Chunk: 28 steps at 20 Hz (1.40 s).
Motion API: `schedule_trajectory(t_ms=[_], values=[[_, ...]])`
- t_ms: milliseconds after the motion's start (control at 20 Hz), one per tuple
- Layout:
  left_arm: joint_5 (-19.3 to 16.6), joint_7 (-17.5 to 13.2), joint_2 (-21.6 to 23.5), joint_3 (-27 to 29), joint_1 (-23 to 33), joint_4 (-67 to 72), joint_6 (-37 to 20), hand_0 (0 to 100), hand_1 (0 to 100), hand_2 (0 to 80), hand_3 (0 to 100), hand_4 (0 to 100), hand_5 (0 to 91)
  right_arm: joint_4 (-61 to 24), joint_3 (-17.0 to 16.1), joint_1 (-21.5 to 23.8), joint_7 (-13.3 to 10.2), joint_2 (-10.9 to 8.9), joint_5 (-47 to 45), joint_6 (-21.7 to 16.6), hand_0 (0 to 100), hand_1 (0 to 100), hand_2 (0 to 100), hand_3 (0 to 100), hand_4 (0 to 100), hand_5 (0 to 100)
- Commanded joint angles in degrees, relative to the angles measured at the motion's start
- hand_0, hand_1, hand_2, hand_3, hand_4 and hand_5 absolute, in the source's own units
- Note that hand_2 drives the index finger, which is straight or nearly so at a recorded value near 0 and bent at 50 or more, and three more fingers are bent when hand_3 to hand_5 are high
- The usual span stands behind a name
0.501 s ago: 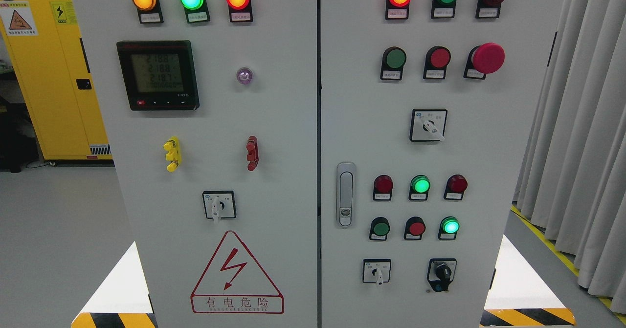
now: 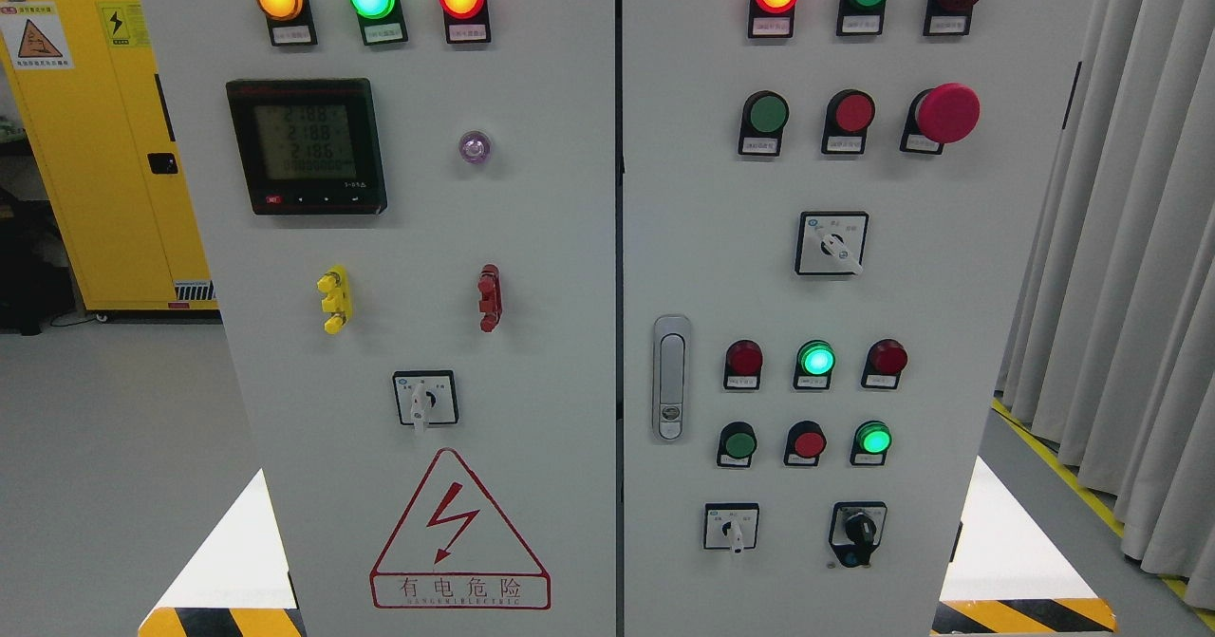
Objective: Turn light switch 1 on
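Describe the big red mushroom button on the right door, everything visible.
The mushroom button sits at the right end of the right door's second row, beside a flat red button. It has a wide, domed, matte red head that looks plastic, on a black collar, jutting out further than its neighbours. It is not lit. A small white label sits below it, print too small to read. Nothing touches it; no robot hand is in view.

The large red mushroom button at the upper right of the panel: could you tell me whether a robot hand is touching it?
No, the red mushroom button stands clear on the right cabinet door, and no robot hand shows anywhere in the head view.
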Motion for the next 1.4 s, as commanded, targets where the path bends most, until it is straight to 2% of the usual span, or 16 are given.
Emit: schedule_trajectory(t_ms=[0,351,651,802,952,1152,1253,1303,1353], values=[[-0.07,-0.39,-0.04,-0.72,0.0,0.14,0.33,21,16,0.0,0,0,0.0,0.0,0.0,0.0,-0.05,0.0,-1.67,0.04,0,50,4,0,0,0],[0.02,0.14,0.31,-0.54,0.09,-1.26,0.15,21,16,0.0,0,0,0.0,0.0,0.0,0.0,0.04,0.0,-1.67,0.04,0,50,4,0,0,0],[0.02,2.77,0.93,-0.28,6.32,-16.63,0.15,20,19,0.0,0,0,0.0,0.0,0.0,0.0,0.04,0.0,-1.67,0.04,0,50,4,0,0,0],[-0.07,4.09,1.37,-0.54,7.29,-19.98,0.07,22,21,0.0,0,0,0.0,0.0,0.0,0.09,-0.05,0.0,-1.67,0.04,0,50,4,0,0,0],[-0.07,4.1,1.54,-0.28,7.55,-21.48,-0.54,25,22,0.0,0,0,0.0,0.0,0.0,0.0,-0.05,0.0,-1.67,0.04,0,50,4,0,0,0],[0.02,4.44,2.6,-0.19,10.8,-31.29,-3.27,27,22,0.0,0,0,0.0,0.0,0.0,0.0,-0.05,0.0,-1.67,0.04,0,50,4,0,0,0],[0.02,5.93,3.04,0.42,11.51,-35.79,-3.88,28,22,0.0,0,0,0.0,0.0,0.0,0.0,-0.05,0.0,-1.67,0.04,0,50,4,0,0,0],[0.02,6.9,3.12,1.12,12.03,-37.99,-5.46,28,23,0.0,0,5,0.0,0.0,0.0,0.0,-0.05,0.0,-1.67,0.04,0,50,4,0,0,0],[0.02,7.17,3.39,1.3,12.65,-39.92,-8.08,28,23,0.0,7,11,0.0,0.0,0.0,0.09,0.04,0.0,-1.67,0.04,0,50,4,0,0,0]])
